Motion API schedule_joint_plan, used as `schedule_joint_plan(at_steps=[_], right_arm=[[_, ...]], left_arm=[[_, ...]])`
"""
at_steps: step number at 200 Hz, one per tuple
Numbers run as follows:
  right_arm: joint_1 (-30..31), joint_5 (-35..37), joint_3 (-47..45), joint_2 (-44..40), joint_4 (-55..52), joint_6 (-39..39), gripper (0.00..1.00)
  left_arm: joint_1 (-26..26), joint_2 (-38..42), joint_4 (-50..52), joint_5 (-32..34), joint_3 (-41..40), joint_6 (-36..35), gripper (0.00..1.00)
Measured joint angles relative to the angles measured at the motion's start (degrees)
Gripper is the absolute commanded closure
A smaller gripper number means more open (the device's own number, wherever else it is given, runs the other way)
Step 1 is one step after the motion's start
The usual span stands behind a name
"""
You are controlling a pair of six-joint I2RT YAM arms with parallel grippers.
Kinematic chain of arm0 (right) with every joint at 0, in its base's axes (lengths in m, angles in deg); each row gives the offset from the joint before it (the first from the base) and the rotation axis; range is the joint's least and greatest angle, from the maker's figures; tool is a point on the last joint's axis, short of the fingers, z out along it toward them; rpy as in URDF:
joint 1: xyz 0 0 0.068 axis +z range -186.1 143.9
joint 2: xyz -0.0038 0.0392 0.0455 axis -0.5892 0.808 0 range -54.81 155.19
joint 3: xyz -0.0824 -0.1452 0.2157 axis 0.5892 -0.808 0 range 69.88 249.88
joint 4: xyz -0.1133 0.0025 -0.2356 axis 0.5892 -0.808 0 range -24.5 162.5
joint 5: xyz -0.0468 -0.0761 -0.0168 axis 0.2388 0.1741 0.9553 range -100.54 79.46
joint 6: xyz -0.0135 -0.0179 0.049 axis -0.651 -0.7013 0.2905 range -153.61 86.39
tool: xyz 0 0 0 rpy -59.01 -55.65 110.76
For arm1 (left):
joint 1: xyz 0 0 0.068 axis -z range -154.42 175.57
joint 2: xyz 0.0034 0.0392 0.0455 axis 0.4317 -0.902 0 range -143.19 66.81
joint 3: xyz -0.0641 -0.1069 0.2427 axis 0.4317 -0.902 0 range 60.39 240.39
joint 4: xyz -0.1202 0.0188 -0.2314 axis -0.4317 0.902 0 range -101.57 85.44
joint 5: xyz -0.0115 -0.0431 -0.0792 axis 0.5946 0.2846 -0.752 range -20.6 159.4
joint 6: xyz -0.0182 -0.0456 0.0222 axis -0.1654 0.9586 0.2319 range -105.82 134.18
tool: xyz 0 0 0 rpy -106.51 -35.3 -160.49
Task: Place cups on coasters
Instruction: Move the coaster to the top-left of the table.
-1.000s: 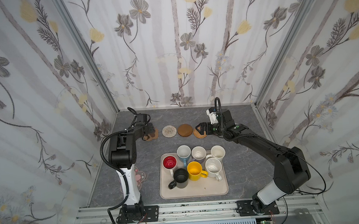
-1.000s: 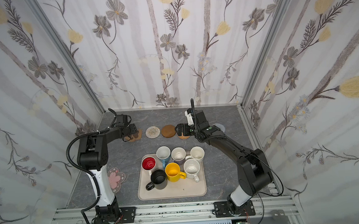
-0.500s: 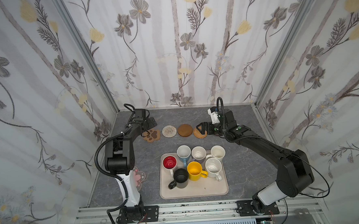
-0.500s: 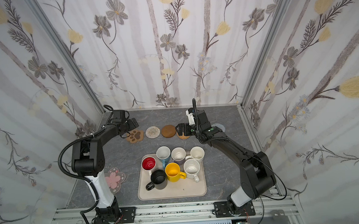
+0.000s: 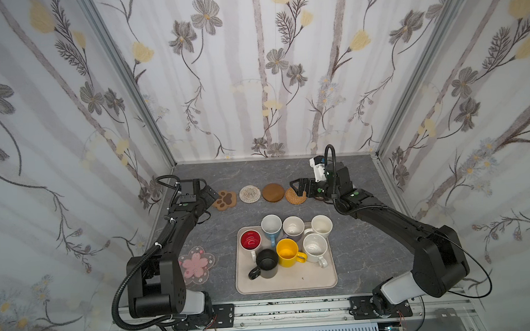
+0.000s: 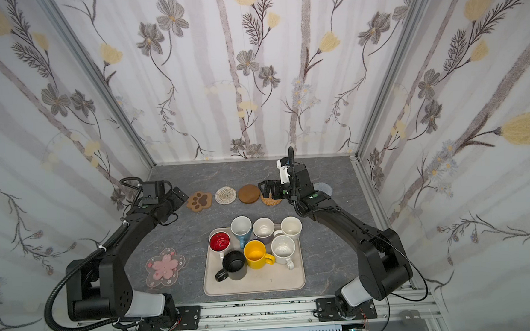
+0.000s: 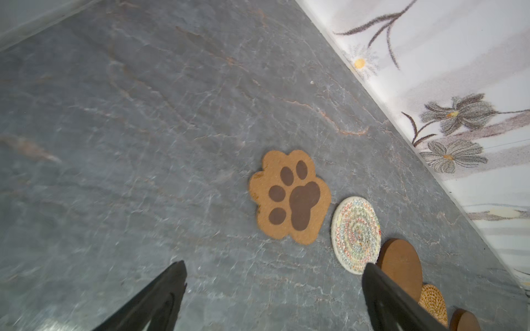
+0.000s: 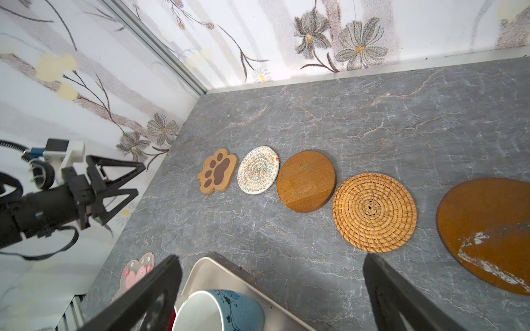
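Both left jaws and right jaws stand spread wide, empty. A grey coaster (image 6: 324,188) peeks from behind the right arm (image 6: 338,221); the glossy brown disc (image 8: 484,217) is cut off at the wrist view's edge. Grey marbled table (image 5: 252,176), floral walls (image 5: 253,79). Left jaws hover just beside the paw coaster (image 5: 225,200), right jaws over the rattan coaster (image 5: 296,199). The cups (image 5: 287,253) crowd the tray (image 5: 288,281), well apart from both.

You'll find no legible text, label, brand, number or sign in any of these views.
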Motion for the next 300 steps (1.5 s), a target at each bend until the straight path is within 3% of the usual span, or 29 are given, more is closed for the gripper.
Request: schedule_joint_plan(at_steps=[35, 115, 227, 300], right_arm=[[0.07, 0.02, -4.46, -1.86, 4.11, 1.62, 0.00], [-0.50, -0.17, -7.13, -3.76, 8.35, 3.37, 0.00], [-2.43, -1.79, -7.65, -3.50, 9.57, 4.04, 0.00], [-2.58, -2.49, -7.72, -1.29, 10.01, 4.17, 0.00]], left_arm=[[-2.03, 6.91, 4.11, 0.44, -7.93, 1.64, 0.20], [-4.68, 12.63, 10.78, 1.55, -22.16, 11.15, 0.52], [-7.89, 7.08, 10.03, -0.13, -23.50, 15.85, 0.53], [-9.49, -4.22, 18.18, -2.32, -13.84, 15.82, 0.54]])
